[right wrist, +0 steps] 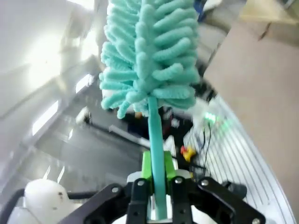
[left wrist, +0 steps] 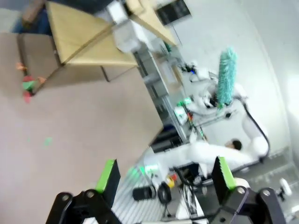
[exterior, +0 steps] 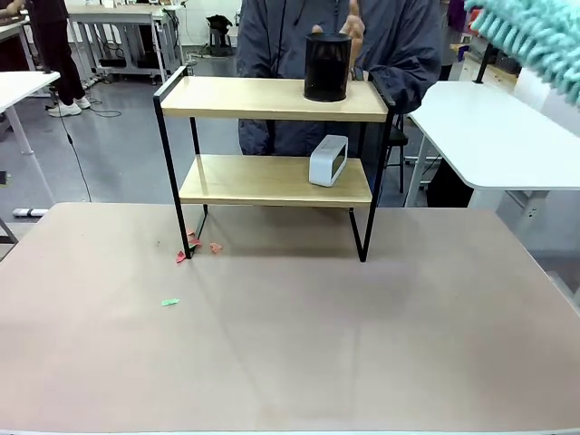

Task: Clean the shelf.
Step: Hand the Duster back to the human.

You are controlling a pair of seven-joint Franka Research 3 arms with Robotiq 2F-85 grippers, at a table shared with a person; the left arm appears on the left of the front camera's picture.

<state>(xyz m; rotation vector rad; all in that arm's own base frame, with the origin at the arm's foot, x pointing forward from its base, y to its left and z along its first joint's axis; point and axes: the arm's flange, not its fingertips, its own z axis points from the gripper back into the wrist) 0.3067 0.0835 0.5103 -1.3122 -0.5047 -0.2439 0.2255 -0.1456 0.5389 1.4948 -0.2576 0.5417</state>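
Note:
The shelf stands at the far middle of the table, two light boards in a black frame, and is also seen tilted. A black cylinder sits on its top board and a white box on the lower one. My right gripper is shut on the handle of a teal fluffy duster, held high at the right, well away from the shelf. My left gripper is open and empty, hovering off the table's side.
A person stands right behind the shelf, one hand raised by the black cylinder. Red paper scraps lie by the shelf's front left leg and a green scrap nearer me. White tables stand at the sides.

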